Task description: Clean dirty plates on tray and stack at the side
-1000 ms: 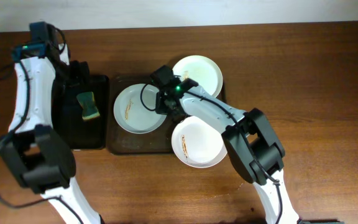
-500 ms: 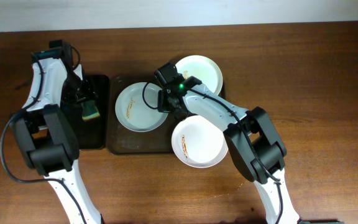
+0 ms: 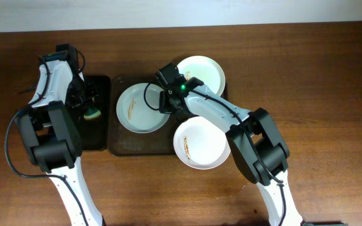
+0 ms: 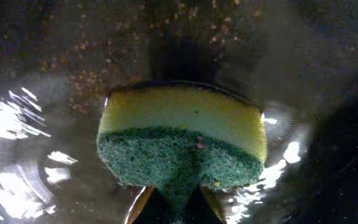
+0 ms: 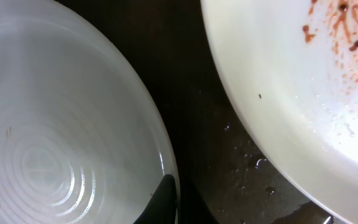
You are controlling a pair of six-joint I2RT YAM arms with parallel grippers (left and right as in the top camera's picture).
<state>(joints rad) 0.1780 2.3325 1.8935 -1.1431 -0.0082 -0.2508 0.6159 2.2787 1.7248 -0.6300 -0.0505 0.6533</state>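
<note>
Three white plates lie on the brown tray (image 3: 140, 145). The left plate (image 3: 137, 110) (image 5: 55, 124) has orange smears, and my right gripper (image 3: 168, 102) (image 5: 169, 190) is shut on its right rim, one dark finger lying inside the rim. Orange smears also mark the front plate (image 3: 200, 144), which overhangs the tray's front edge. The back plate (image 3: 201, 74) has an orange smear too. A smeared plate (image 5: 291, 81) fills the right of the right wrist view. My left gripper (image 3: 87, 103) (image 4: 174, 202) is shut on the green top of a yellow-green sponge (image 3: 92, 113) (image 4: 182, 140).
A smaller black tray (image 3: 93, 135) (image 4: 42, 93) sits left of the brown tray, wet and speckled with crumbs, with the sponge on it. Bare wooden table (image 3: 307, 94) extends to the right and front. Both arms reach in over the trays.
My left gripper has come down over the sponge on the black tray and shut on it. The right gripper and the plates have not moved.
</note>
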